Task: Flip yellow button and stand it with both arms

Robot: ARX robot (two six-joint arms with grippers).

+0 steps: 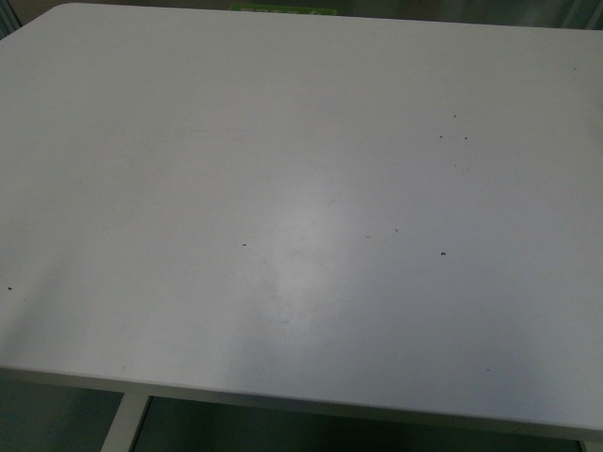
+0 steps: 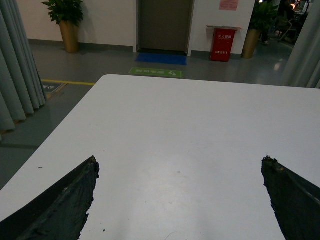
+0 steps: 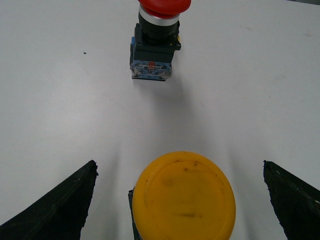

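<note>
Showing only its round cap, the yellow button (image 3: 184, 196) sits between the spread fingers of the right gripper (image 3: 180, 200), untouched, its body cut off. A red button (image 3: 156, 42) lies beyond on the white table (image 3: 60, 100). Left gripper (image 2: 180, 200) fingers spread over bare tabletop.

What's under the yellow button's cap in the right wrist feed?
The yellow button shows mostly its round cap, between the open right end effector fingers. Only a dark sliver of its body peeks out at the cap's edge; the rest is covered. Around it is bare white table.
</note>
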